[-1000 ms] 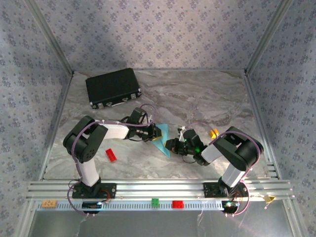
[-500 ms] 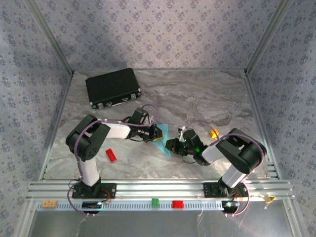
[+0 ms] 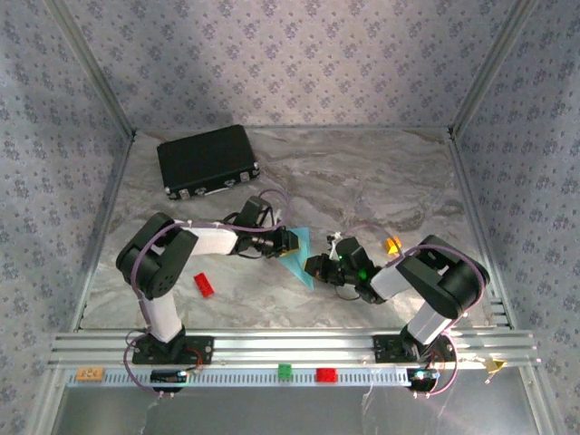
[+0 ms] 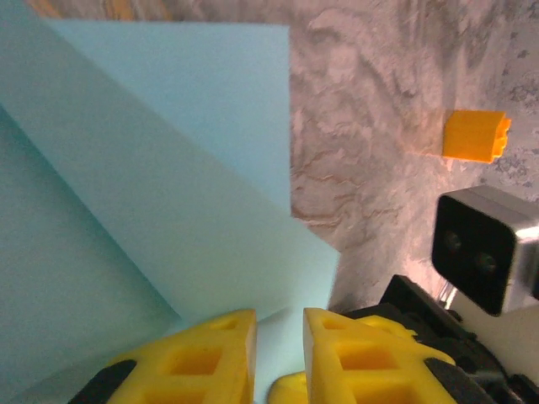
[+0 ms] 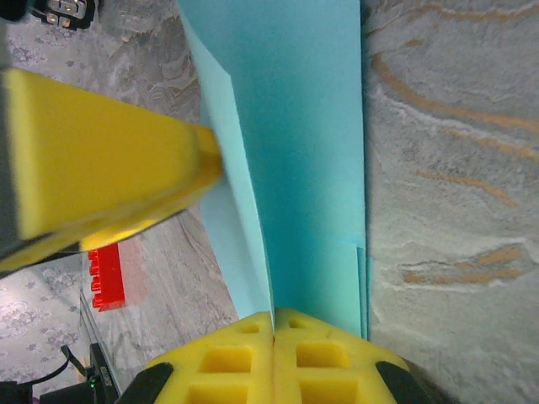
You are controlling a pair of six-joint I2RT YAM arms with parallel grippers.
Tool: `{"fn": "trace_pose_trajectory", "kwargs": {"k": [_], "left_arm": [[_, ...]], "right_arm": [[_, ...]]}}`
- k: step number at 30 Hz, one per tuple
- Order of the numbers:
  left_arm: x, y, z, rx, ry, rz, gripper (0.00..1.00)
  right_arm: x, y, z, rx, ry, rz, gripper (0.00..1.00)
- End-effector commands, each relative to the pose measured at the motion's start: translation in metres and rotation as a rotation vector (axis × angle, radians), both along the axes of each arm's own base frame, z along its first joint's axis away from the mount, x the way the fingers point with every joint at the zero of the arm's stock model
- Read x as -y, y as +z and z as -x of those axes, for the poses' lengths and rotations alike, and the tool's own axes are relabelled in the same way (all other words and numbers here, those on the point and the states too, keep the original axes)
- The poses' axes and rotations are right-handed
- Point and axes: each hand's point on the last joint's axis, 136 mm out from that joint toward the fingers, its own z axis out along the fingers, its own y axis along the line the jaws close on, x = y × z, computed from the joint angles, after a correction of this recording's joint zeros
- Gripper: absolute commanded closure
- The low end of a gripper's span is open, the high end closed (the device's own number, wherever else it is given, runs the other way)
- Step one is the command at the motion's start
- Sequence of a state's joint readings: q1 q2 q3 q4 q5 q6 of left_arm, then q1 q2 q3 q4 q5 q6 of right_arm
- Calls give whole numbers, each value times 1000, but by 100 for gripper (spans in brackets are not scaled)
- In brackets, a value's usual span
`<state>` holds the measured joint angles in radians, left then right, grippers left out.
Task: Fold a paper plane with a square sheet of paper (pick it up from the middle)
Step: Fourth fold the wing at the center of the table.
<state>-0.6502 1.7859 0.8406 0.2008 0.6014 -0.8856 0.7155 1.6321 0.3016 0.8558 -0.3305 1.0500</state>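
Sheet of paper (image 3: 301, 258) only partly folded — right claw (image 5: 274, 320) clenched on it, left claw (image 4: 280, 324) slightly parted — plane unfinished.

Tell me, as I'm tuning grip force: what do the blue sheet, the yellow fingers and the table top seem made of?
Blue sheet: thin matte paper, by its sharp creases and glare-free faces. Yellow fingers: probably moulded plastic, matte, with square recesses. Table top: marble-patterned, grey with tan veins; stone, laminate or printed cover, I cannot tell.
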Motion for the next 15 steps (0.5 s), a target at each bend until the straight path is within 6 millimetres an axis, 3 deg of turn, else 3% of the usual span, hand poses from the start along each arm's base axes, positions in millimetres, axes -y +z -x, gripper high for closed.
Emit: {"fn": "trace_pose_trajectory", "kwargs": {"k": [1, 15], "left_arm": [[-9, 7, -1, 47, 21, -28, 79], [-25, -27, 13, -44, 39, -105, 90]], "right_arm": [[7, -10, 2, -32, -2, 30, 95], [-2, 3, -4, -27, 34, -52, 95]]}}
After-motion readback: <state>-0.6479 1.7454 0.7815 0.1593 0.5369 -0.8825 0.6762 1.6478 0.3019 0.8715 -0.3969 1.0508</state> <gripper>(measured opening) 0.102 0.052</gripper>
